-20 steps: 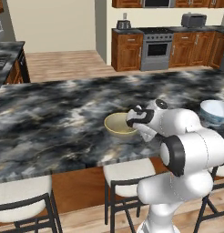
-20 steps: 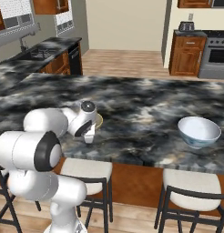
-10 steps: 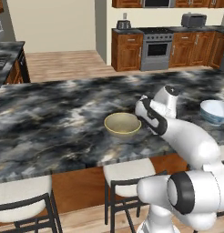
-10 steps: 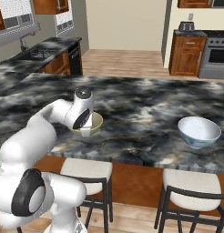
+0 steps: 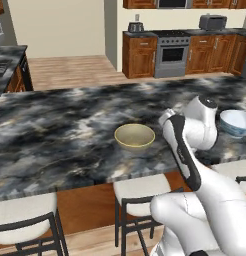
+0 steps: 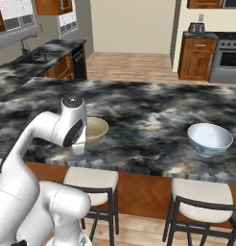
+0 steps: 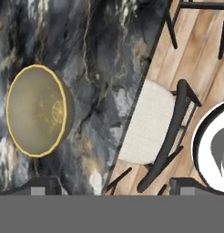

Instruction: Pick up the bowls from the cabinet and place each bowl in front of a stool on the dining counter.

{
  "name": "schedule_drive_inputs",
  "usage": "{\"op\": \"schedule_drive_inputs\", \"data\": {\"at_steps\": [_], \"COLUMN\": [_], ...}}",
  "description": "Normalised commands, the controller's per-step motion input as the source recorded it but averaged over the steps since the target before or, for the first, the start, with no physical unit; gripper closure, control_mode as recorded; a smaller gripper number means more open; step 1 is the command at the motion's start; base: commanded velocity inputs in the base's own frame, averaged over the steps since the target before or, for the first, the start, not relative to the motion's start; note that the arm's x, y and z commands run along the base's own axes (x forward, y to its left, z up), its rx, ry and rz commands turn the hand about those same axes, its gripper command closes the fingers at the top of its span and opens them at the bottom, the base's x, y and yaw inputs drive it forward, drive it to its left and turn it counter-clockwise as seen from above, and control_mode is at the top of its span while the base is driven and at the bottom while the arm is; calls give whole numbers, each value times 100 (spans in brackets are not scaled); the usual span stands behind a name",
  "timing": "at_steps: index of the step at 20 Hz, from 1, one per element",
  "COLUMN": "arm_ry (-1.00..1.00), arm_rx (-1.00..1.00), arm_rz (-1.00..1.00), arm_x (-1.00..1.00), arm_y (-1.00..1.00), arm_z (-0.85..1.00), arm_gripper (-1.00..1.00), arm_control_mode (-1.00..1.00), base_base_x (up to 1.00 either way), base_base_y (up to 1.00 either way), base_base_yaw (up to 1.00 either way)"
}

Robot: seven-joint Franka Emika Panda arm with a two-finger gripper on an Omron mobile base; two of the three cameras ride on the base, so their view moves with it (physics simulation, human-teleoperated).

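Olive bowl [image 5: 134, 136] near dining counter [image 5: 55, 135] edge above stool [image 5: 142, 188]

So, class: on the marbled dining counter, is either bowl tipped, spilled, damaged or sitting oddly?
Nothing stands out. The olive-beige bowl and the white, blue-patterned bowl both sit upright on the black-and-grey marbled counter, each in front of a cream-cushioned stool.

Steel oven [image 5: 171, 56] set among brown base cupboards [image 5: 140, 56] at twelve o'clock across the wooden floor [image 5: 70, 71]. Toaster [image 5: 213, 22] at one o'clock on that far worktop, small kettle [image 5: 136, 27] nearer eleven. Sink [image 6: 43, 56] at ten o'clock, dishwasher [image 6: 78, 62] just beside it.
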Motion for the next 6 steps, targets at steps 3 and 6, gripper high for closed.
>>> {"op": "schedule_drive_inputs", "data": {"at_steps": [3, 6], "arm_ry": [12, 13], "arm_rx": [0, 0], "arm_rz": [6, 8], "arm_x": [-76, -60], "arm_y": [0, 0], "arm_z": [82, 83], "arm_gripper": [-100, -100], "arm_control_mode": [-100, -100], "base_base_x": [0, 0], "base_base_y": [0, 0], "base_base_yaw": [0, 0]}}
